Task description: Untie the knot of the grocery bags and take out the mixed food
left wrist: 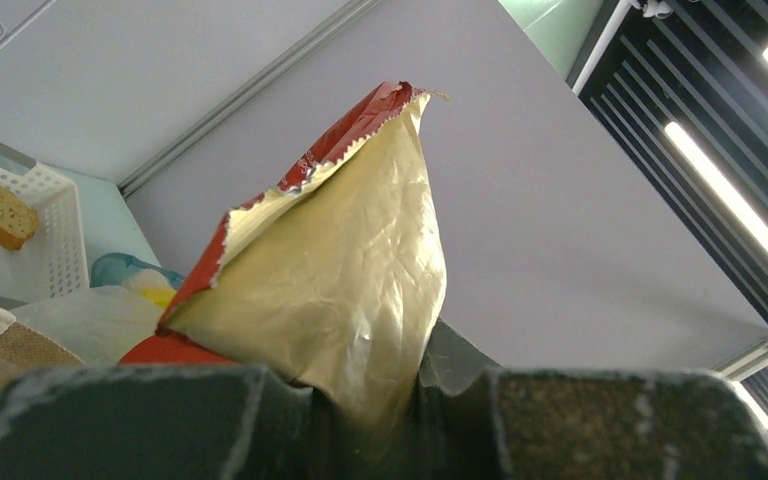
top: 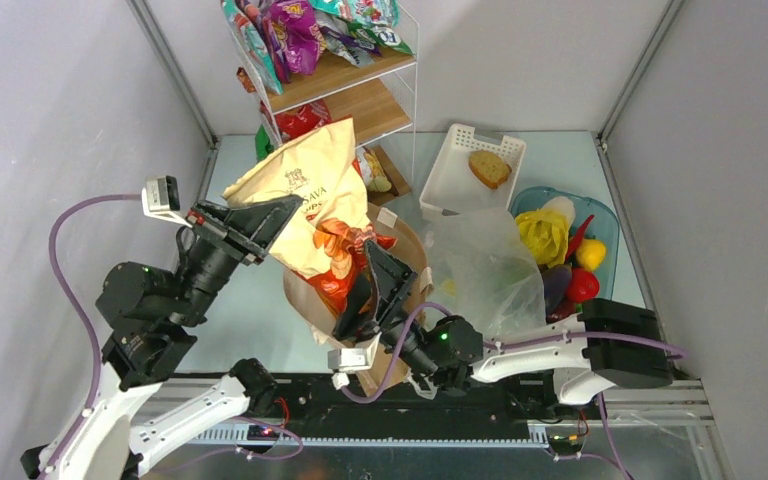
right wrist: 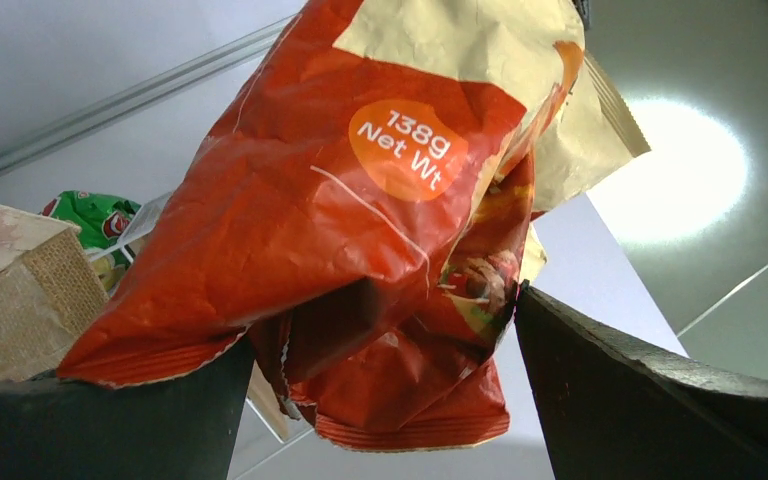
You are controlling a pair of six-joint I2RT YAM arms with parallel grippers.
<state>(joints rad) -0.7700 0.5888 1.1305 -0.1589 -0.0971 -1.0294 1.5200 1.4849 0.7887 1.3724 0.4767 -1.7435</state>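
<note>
A large cream and orange snack packet (top: 310, 195) hangs above the open brown paper bag (top: 407, 245). My left gripper (top: 278, 215) is shut on the packet's cream upper edge (left wrist: 340, 280), and its jaws pinch the foil. My right gripper (top: 375, 282) is open with its jaws wide apart on either side of the packet's crumpled orange lower end (right wrist: 360, 200). The clear plastic bag (top: 485, 265) lies slack to the right of the paper bag. A yellow fruit (top: 543, 235), red chili (top: 578, 235), tomato (top: 582, 286) and eggplant (top: 557, 285) lie in the blue tub (top: 605, 215).
A white slatted basket (top: 450, 180) with a bread slice (top: 489, 168) stands at the back. A wire shelf (top: 360, 95) with several snack packets stands at the back left. Grey walls close in both sides. The paper bag's edge (right wrist: 30, 300) shows in the right wrist view.
</note>
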